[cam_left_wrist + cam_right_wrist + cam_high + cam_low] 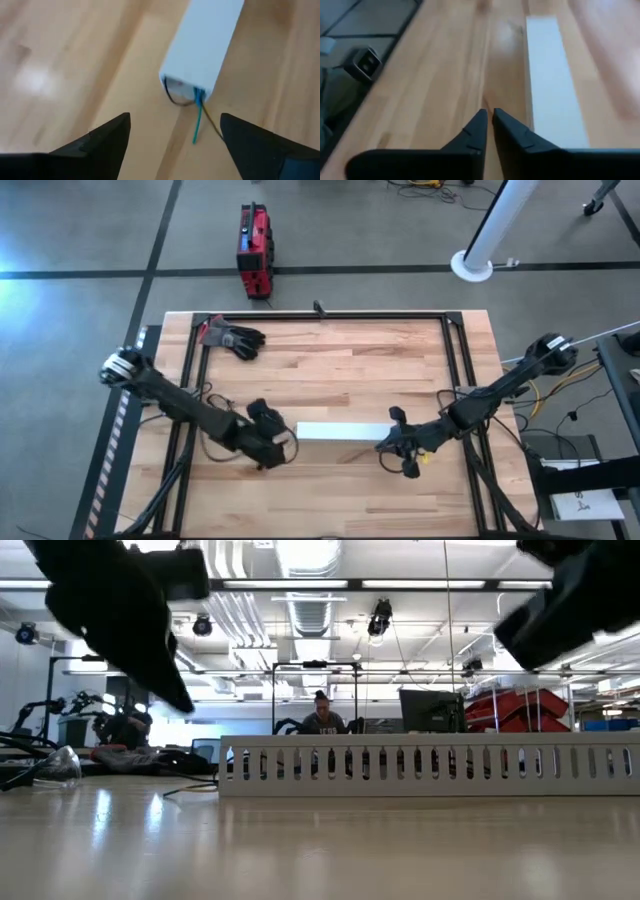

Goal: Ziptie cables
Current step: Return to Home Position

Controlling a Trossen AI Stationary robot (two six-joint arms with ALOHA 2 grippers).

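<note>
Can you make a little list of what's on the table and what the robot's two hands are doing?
Table: wooden top
White duct: lies in the middle with its lid on, between the two grippers
Cables: thin green and dark wires poking out of one duct end
Left gripper: open, empty, facing that end
Right gripper: shut, empty, at the duct's other end
Glove: dark, near a corner on the left arm's side

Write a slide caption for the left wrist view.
Thin cables stick out of the end of the white duct, ahead of the open left tool.
</note>
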